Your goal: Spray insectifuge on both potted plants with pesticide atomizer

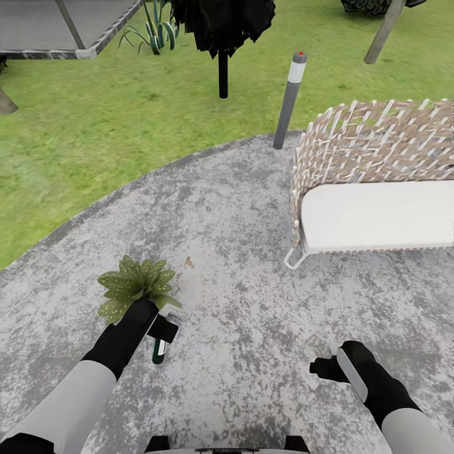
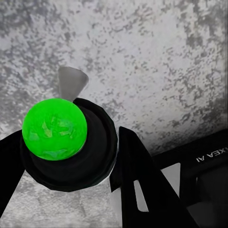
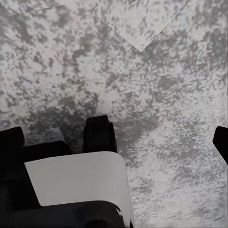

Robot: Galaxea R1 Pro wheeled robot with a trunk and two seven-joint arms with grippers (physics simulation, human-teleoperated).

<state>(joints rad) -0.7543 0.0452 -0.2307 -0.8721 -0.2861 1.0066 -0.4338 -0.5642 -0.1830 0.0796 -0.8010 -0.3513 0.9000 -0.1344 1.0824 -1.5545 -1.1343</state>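
Pesticide atomizer (image 1: 159, 350) sits clamped in the left gripper (image 1: 162, 328), low over the stone patio (image 1: 252, 208) and just beside one potted plant (image 1: 135, 287). Right gripper (image 1: 325, 369) hangs empty near the patio surface, fingers apart. For good coverage, judged: turn the nozzle squarely toward the rosette before squeezing, then sweep across all leaves.
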